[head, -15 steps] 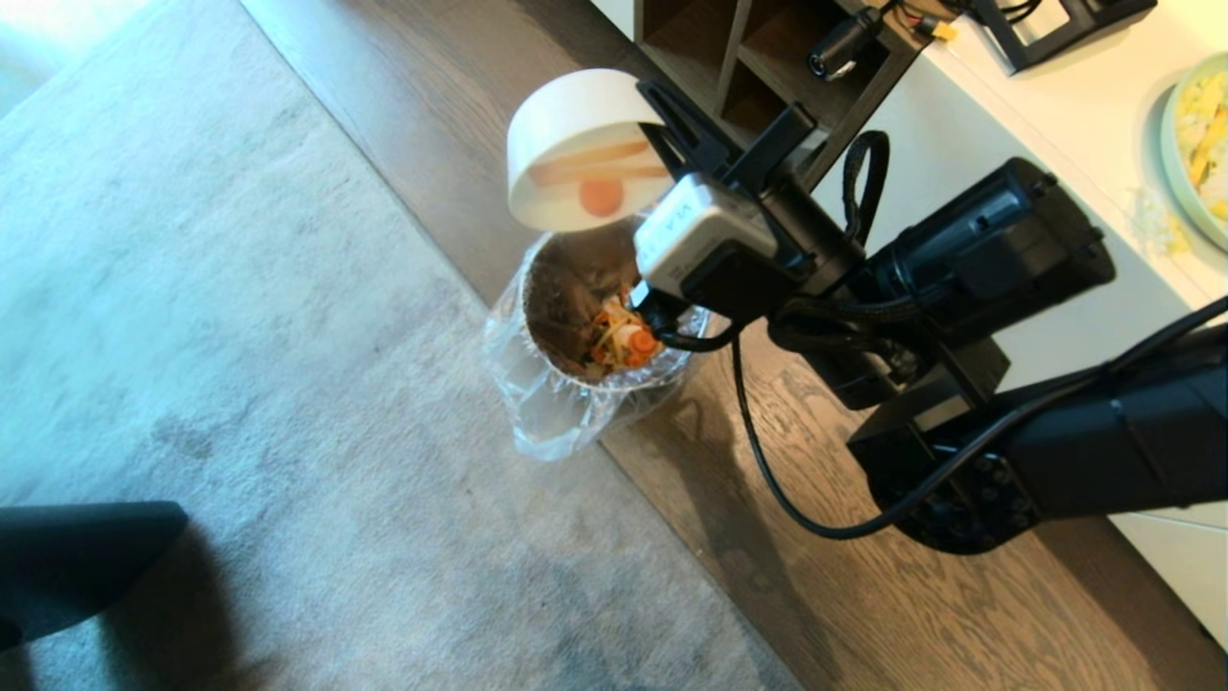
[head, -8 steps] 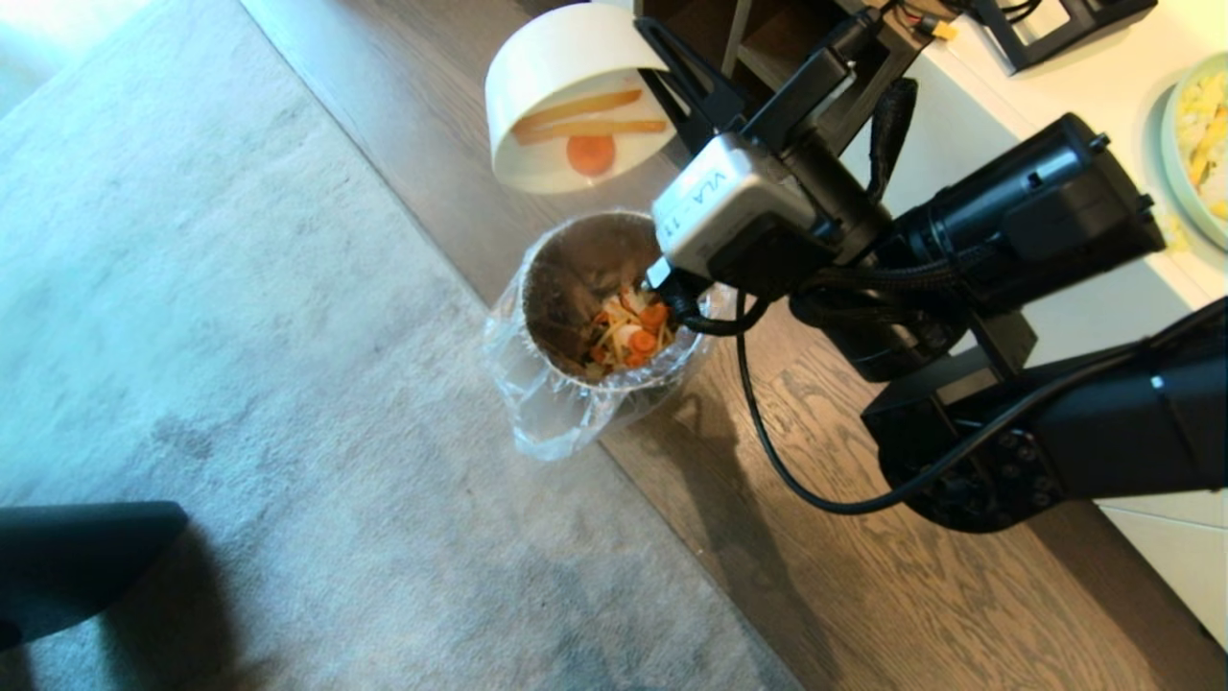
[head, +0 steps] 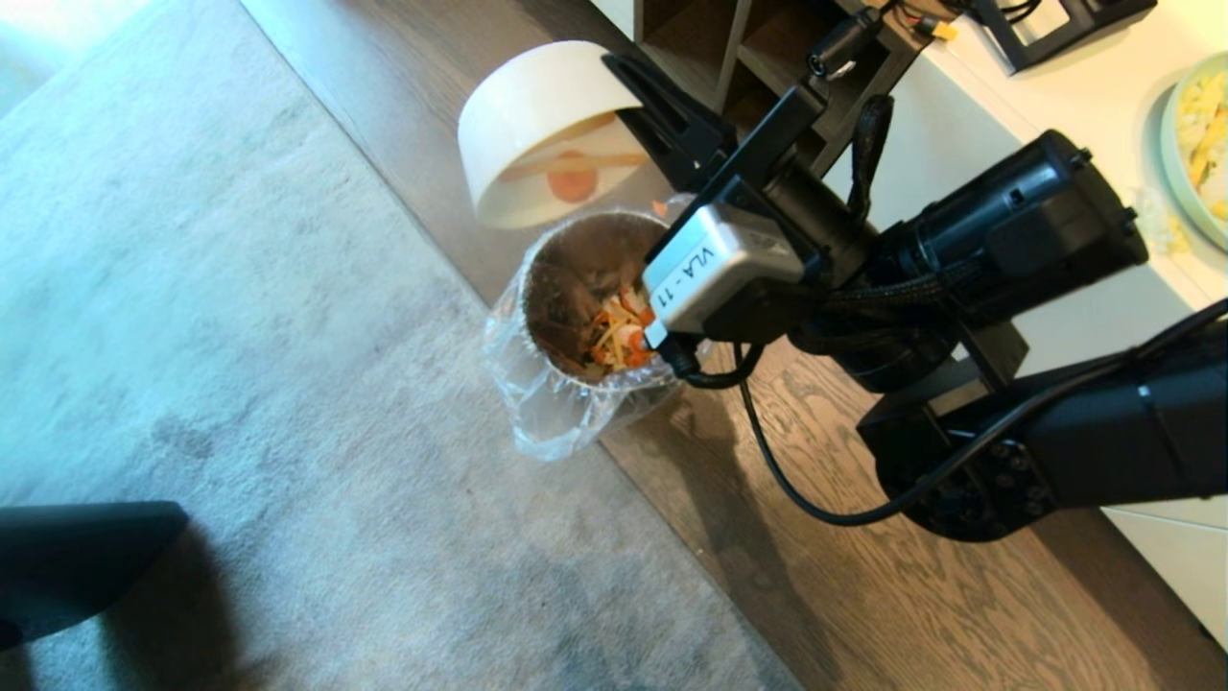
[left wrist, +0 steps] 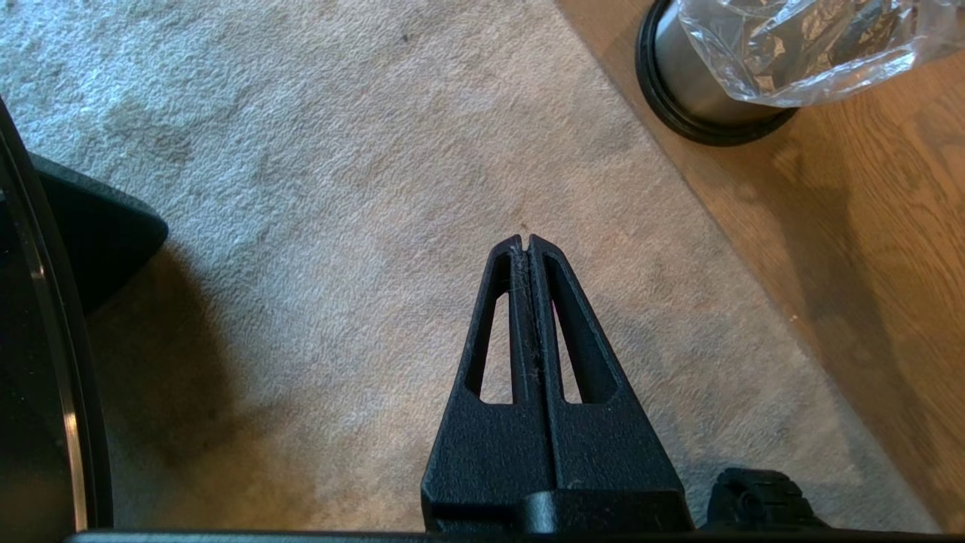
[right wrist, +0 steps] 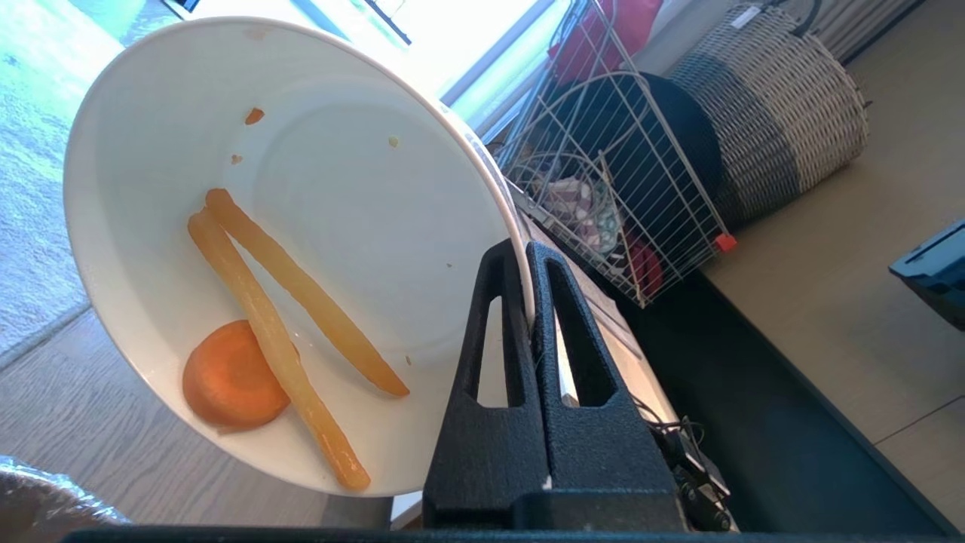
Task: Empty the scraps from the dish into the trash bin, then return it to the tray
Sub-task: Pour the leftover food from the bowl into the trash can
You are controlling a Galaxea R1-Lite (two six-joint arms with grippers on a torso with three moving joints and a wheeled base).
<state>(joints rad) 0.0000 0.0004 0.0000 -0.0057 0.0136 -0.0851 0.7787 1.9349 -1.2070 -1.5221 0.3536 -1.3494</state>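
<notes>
My right gripper (head: 641,101) (right wrist: 525,249) is shut on the rim of the white dish (head: 532,120) (right wrist: 301,166). It holds the dish steeply tilted just above the far side of the trash bin (head: 566,278), whose clear bag is folded over its rim. Scraps (right wrist: 256,332) still cling inside the dish: two orange strips and one round slice. More food bits (head: 619,336) lie inside the bin. My left gripper (left wrist: 525,241) is shut and empty, parked low over the carpet. The bin's base (left wrist: 678,83) shows in the left wrist view. The tray is out of view.
The bin stands on the wood floor at the edge of a grey carpet (head: 192,317). A white counter (head: 1084,106) with a pale green plate (head: 1194,144) is at the right. A dark shelf unit (head: 758,58) is behind the bin. A wire basket (right wrist: 618,173) and a woven basket (right wrist: 769,113) stand further back.
The dish has swung up and back down, ending further left and tipped more steeply over the bin. The scraps still sit in it.
</notes>
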